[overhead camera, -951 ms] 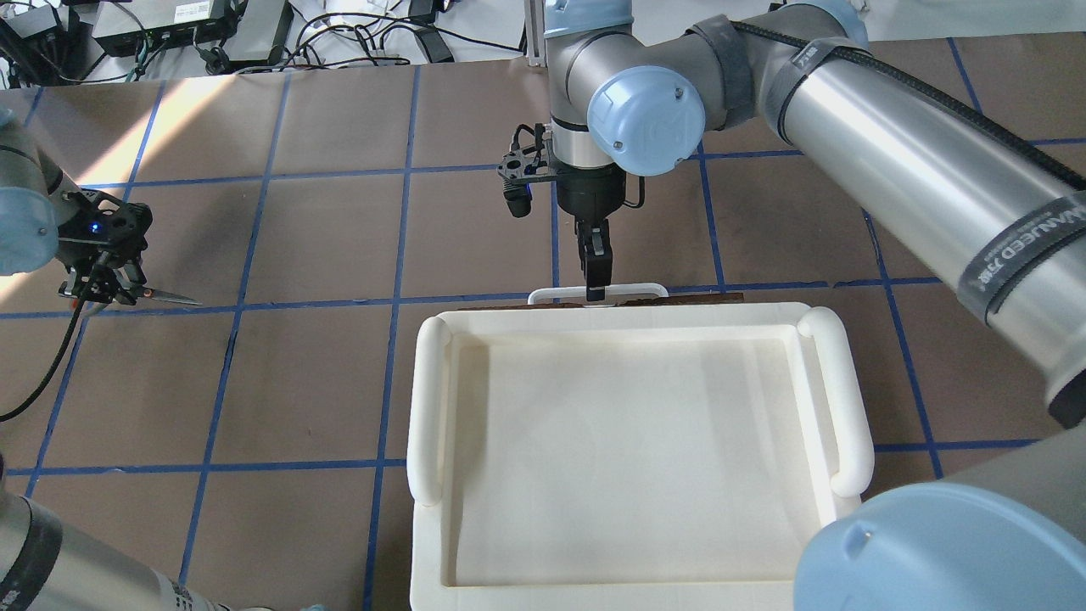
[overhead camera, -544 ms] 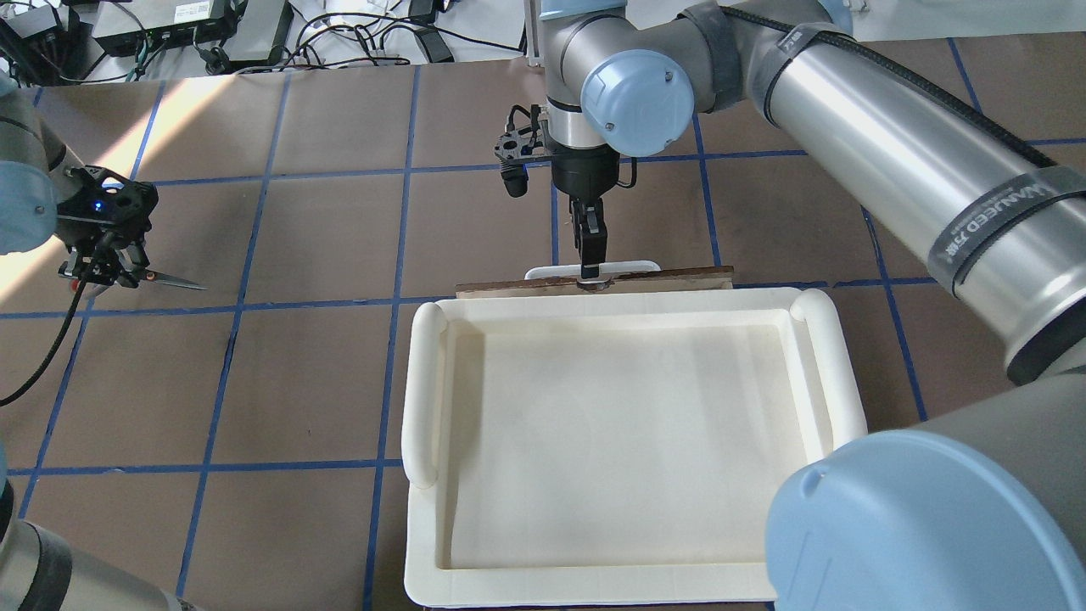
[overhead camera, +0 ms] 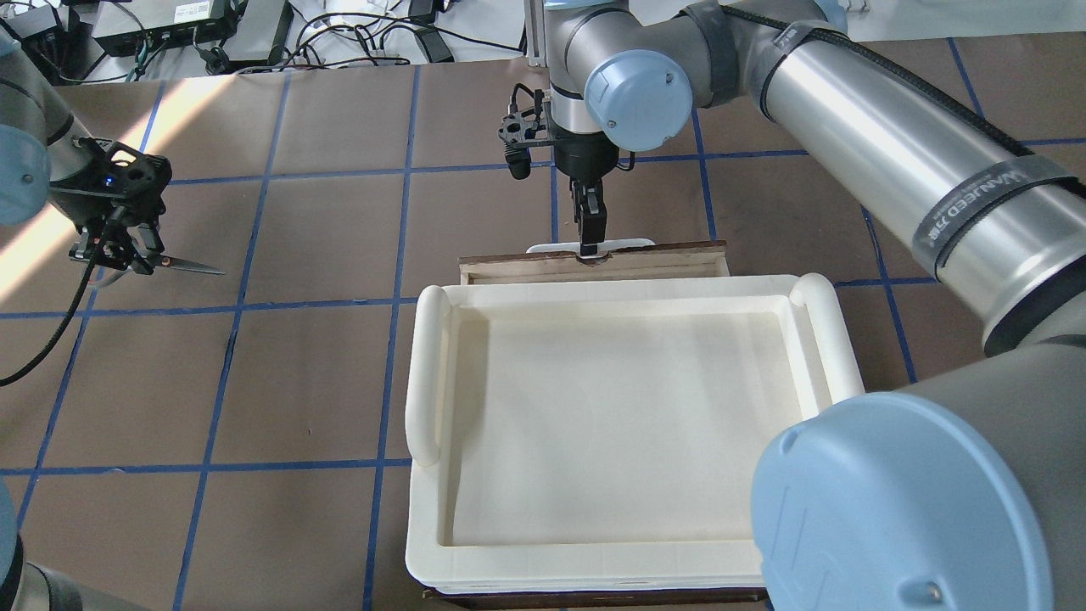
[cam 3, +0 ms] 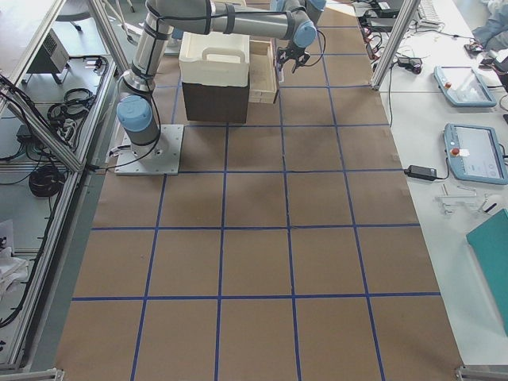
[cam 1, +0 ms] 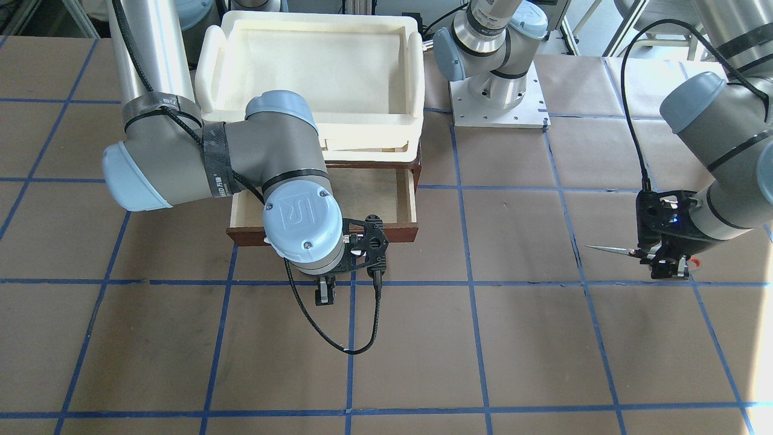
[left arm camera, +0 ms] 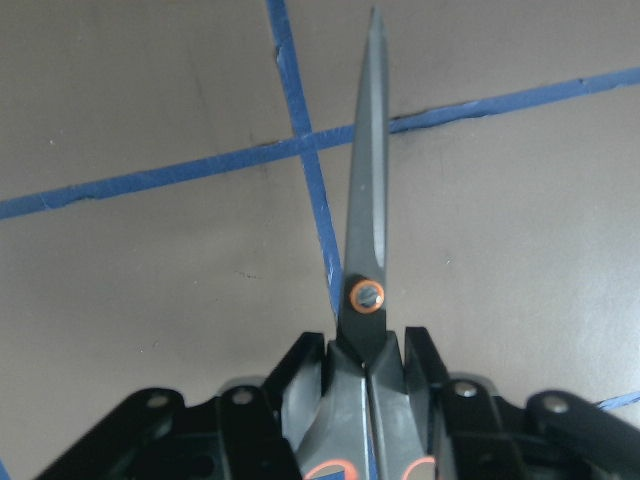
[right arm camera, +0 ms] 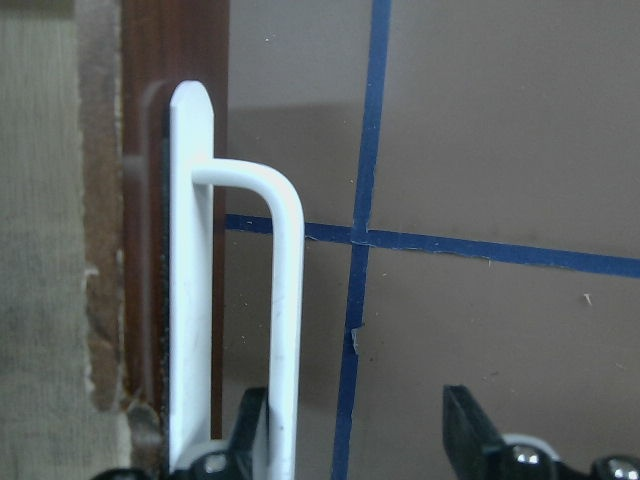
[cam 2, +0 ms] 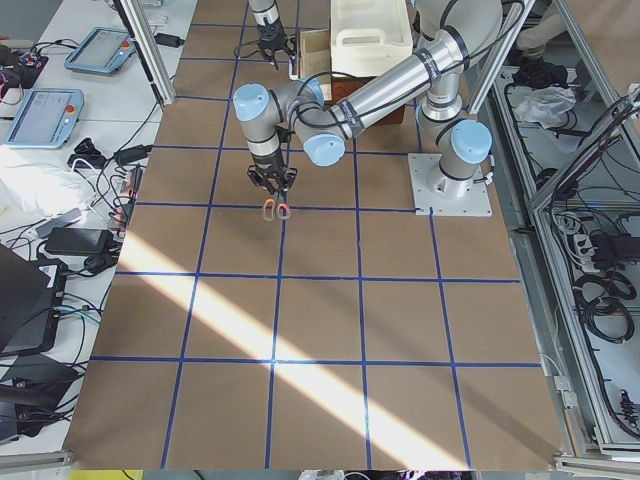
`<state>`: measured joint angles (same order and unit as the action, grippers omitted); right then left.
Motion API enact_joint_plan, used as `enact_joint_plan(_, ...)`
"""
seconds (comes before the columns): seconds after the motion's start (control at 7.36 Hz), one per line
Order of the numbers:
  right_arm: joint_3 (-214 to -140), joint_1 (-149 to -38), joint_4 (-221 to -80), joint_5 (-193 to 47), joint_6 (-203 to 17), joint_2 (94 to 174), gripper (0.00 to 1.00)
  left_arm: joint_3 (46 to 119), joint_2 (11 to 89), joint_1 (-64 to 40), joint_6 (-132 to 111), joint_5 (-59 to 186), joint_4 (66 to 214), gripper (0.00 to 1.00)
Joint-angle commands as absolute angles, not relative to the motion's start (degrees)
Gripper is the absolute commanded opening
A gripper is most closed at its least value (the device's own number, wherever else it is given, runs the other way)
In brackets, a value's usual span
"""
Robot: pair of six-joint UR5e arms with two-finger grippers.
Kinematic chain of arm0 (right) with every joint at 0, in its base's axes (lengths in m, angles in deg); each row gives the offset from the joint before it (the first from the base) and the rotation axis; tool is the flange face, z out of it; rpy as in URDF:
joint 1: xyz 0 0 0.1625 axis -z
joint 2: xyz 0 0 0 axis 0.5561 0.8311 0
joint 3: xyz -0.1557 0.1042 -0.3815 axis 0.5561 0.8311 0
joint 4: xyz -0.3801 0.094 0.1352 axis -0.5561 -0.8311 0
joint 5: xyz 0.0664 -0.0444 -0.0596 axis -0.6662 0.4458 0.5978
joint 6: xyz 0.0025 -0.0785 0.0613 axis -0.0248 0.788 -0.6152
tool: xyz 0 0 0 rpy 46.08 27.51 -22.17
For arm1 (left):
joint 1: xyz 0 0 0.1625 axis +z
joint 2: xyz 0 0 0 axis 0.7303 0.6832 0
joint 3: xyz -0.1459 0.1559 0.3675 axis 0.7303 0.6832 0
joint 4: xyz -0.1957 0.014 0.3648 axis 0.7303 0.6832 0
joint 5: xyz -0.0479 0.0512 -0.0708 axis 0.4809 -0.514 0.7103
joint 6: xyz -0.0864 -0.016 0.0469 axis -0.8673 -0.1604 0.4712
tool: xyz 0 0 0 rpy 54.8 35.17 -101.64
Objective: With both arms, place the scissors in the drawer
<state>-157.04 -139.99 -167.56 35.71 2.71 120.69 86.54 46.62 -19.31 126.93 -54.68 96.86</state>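
My left gripper (overhead camera: 119, 252) is shut on the handles of the scissors (overhead camera: 188, 267) and holds them above the table at the far left, slim blades pointing right. In the left wrist view the scissors (left arm camera: 366, 240) stick straight out between the fingers. My right gripper (overhead camera: 591, 240) is at the white handle (overhead camera: 550, 248) of the dark brown drawer (overhead camera: 662, 257). In the right wrist view the handle bar (right arm camera: 287, 300) lies between the spread fingers, close to the left finger (right arm camera: 250, 430). The front view shows the drawer (cam 1: 362, 193) pulled partly out with its pale interior showing.
A white foam tray (overhead camera: 427, 365) sits on top of the brown cabinet (cam 3: 214, 99) that holds the drawer. The table is brown paper with blue tape lines. The left arm's base plate (cam 1: 498, 103) stands beside the cabinet. Cables and boxes lie beyond the far edge.
The drawer has slid further out, away from the robot, with my right gripper at its handle. My left gripper has moved a little farther and rightward with the scissors.
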Motion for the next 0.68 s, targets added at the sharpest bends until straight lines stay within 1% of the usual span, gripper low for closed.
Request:
enact_joint_plan(0.0,-156.96,-139.78,-170.73,35.83,2.73,119.84,0.66,85.33,44.49,-22.77,122.03,-53.87,101.05,0.00)
enact_joint_plan(0.54,-154.76,-139.17,-171.88,35.83,2.73,119.31,0.66,83.30,41.85,-34.18,104.75,-50.53,105.91,0.00)
